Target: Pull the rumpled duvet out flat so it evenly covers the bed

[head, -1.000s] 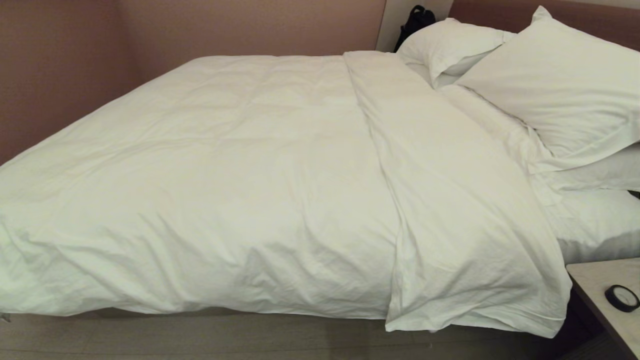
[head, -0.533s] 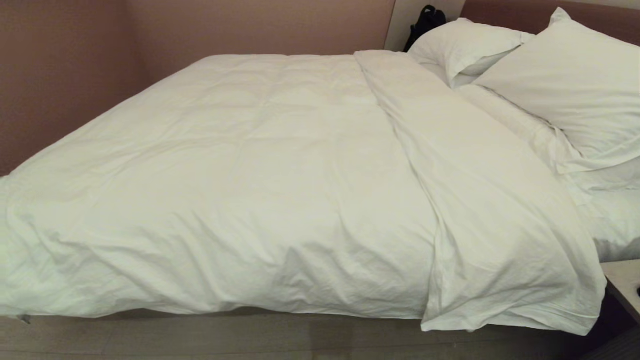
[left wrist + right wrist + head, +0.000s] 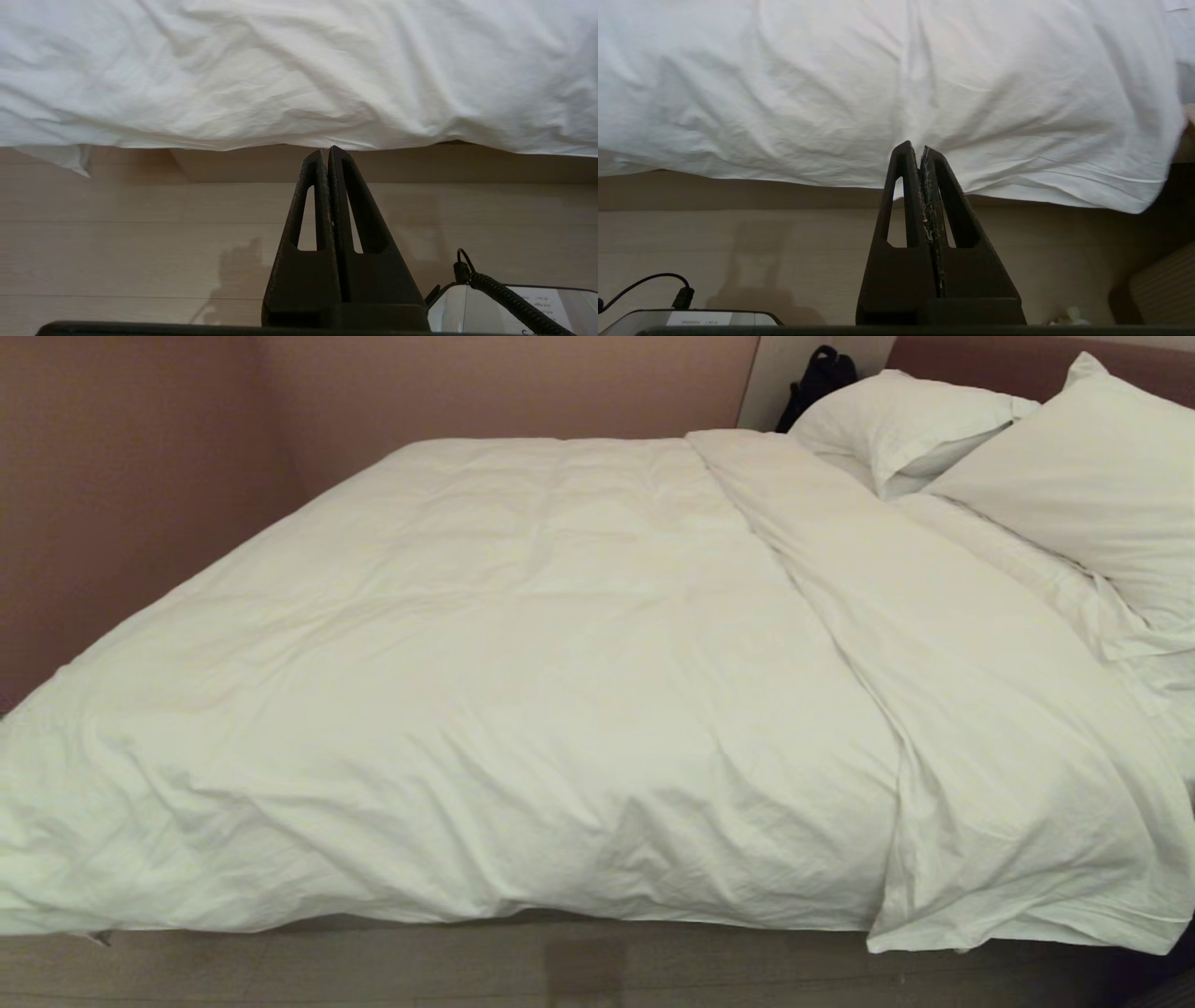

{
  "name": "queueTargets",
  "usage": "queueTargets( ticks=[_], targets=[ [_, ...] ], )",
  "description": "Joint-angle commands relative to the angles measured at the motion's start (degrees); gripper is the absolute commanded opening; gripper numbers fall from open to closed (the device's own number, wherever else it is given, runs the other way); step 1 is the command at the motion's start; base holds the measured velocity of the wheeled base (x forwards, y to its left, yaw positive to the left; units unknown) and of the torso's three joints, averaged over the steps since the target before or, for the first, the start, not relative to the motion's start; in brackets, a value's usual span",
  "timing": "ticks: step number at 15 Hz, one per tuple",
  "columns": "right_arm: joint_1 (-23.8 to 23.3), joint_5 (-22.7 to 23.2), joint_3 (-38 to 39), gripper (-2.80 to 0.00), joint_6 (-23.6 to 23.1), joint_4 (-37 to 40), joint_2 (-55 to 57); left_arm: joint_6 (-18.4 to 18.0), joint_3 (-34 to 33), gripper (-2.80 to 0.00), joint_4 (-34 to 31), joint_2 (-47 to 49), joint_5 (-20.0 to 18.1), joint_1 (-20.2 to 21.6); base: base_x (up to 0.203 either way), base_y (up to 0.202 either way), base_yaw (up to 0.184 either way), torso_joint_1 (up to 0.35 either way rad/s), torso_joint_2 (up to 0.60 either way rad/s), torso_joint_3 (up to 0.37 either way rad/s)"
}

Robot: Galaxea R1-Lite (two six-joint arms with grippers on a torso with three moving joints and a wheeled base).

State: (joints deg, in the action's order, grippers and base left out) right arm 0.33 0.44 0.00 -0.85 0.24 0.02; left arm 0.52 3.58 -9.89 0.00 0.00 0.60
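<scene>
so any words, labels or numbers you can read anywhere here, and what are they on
Nothing can be read for certain.
Left wrist view: a white label on the device beside the left gripper has printed lines, too small to read.
Right wrist view: a white label on the device beside the right gripper has a printed line, too blurred to read.
Duvet, pillows and black bag: no text visible.
</scene>
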Motion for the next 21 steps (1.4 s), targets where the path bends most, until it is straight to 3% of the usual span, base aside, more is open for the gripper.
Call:
queueTargets(
  ticks=[1, 21],
  targets=[
    [0.02, 0.00, 0.00, -2.80, -0.03, 0.02, -0.02, 0.01, 0.02, -2.80, -0.05, 0.00, -0.09, 0.02, 0.000, 0.194, -0.002, -0.001, 0.01, 0.001],
    [0.02, 0.00, 0.00, -2.80, -0.03, 0.02, -0.02, 0.01, -0.04, -2.80, -0.05, 0.00, -0.18, 0.02, 0.000, 0.195, 0.000, 0.003, 0.00, 0.002]
  ],
)
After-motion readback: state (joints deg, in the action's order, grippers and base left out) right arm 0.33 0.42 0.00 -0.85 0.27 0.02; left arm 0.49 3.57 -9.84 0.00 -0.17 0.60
